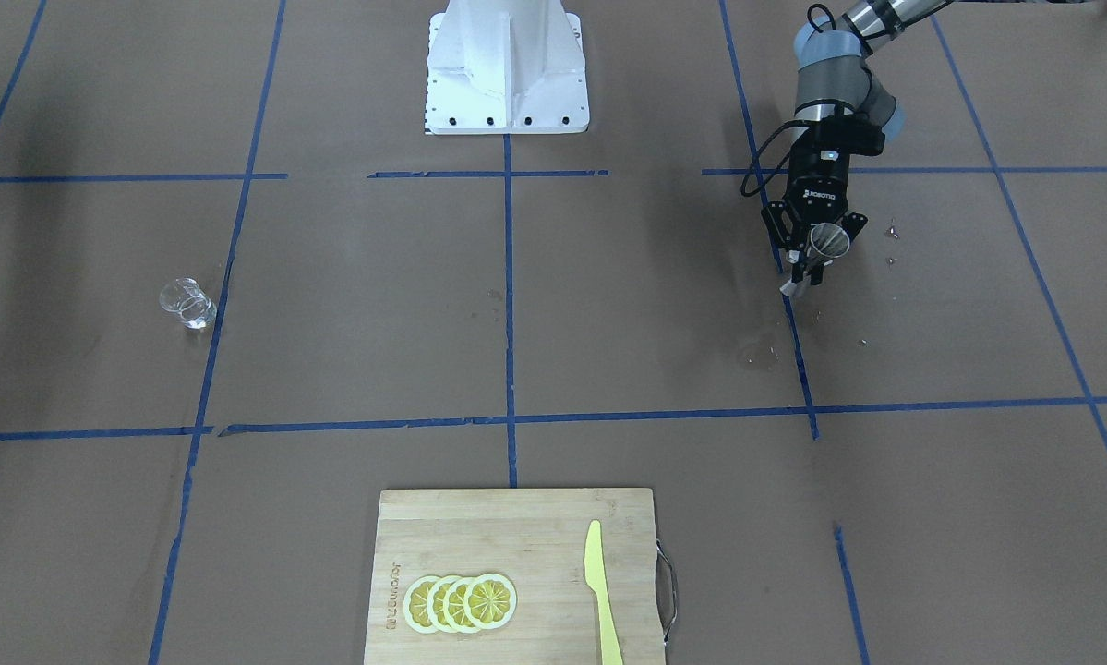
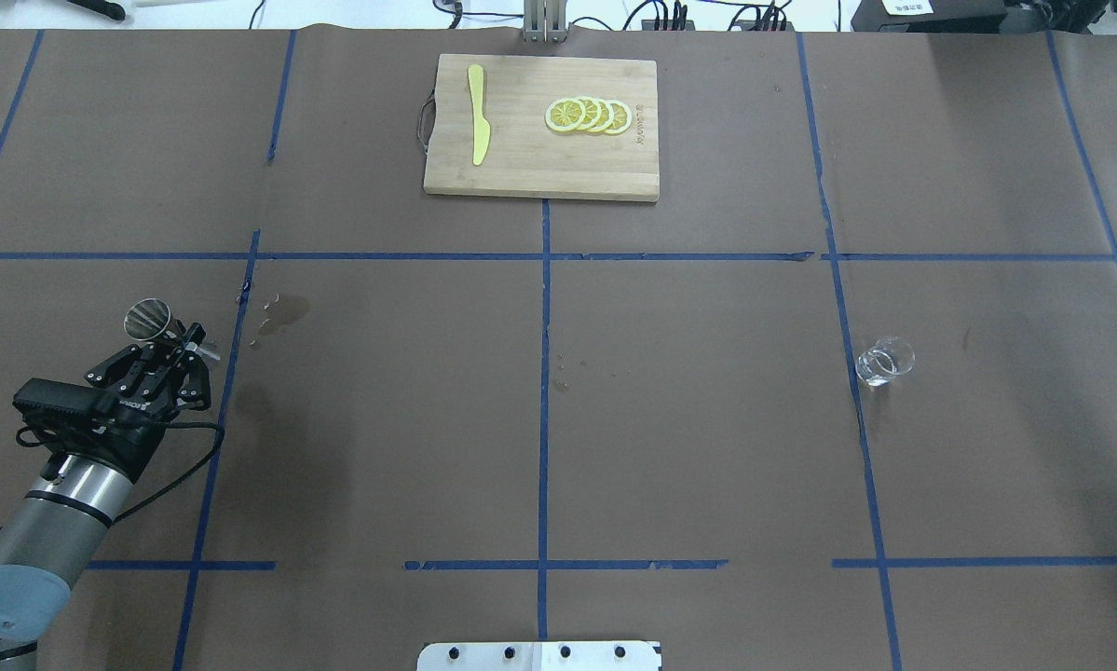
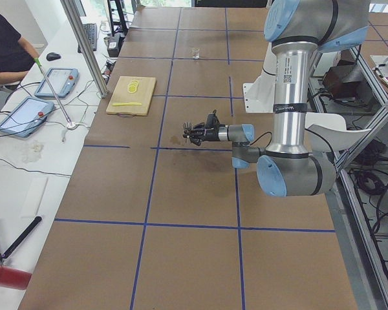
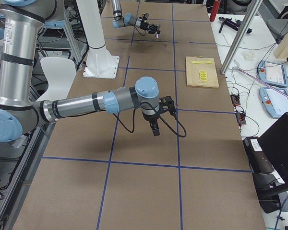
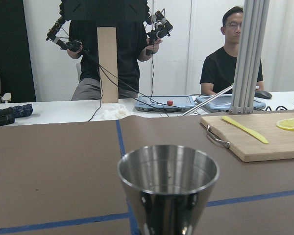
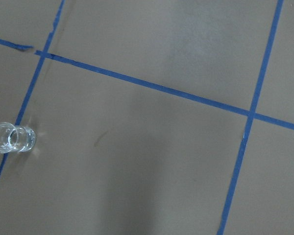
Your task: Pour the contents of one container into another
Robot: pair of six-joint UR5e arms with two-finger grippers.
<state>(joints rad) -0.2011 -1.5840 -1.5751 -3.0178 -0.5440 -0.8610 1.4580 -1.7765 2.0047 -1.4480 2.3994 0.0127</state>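
Observation:
The small clear glass cup (image 2: 884, 362) stands alone on the brown table at my right side; it also shows in the front view (image 1: 186, 303) and at the left edge of the right wrist view (image 6: 12, 138). My left gripper (image 2: 169, 340) is shut on the grey steel jigger (image 2: 148, 319), held upright at the table's left side. The jigger's open mouth shows at the bottom middle of the left wrist view (image 5: 168, 169). In the front view the jigger (image 1: 830, 240) sits between the left gripper's fingers (image 1: 816, 259). My right gripper (image 4: 155, 128) hangs above the table; it is wide open.
A wooden cutting board (image 2: 539, 168) with lemon slices (image 2: 588, 116) and a yellow knife (image 2: 477, 126) lies at the far middle edge. Wet spots (image 2: 283, 312) mark the paper near the jigger. Two people (image 5: 115, 54) are beyond the far edge.

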